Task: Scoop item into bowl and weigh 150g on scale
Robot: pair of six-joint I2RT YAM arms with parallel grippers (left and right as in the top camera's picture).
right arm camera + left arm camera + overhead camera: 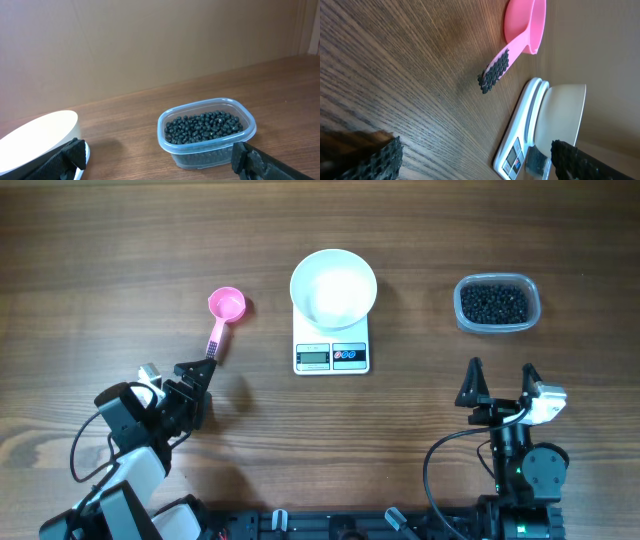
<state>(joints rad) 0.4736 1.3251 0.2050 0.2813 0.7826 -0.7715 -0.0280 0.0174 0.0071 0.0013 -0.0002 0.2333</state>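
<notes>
Left arm (130, 445): folded at near-left corner, wrist angled forward and rightward | left gripper (172, 375): jaws spread wide, holding nothing | right arm (525, 465): near-right corner, wrist pointing straight forward | right gripper (500, 375): jaws spread wide, holding nothing | pads (385, 160): black, studded.

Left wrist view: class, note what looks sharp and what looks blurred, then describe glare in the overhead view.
Left wrist view: pink scoop and table grain sharp, near fingertips blurred; overhead view: white bowl washed out, inside detail lost.
</notes>
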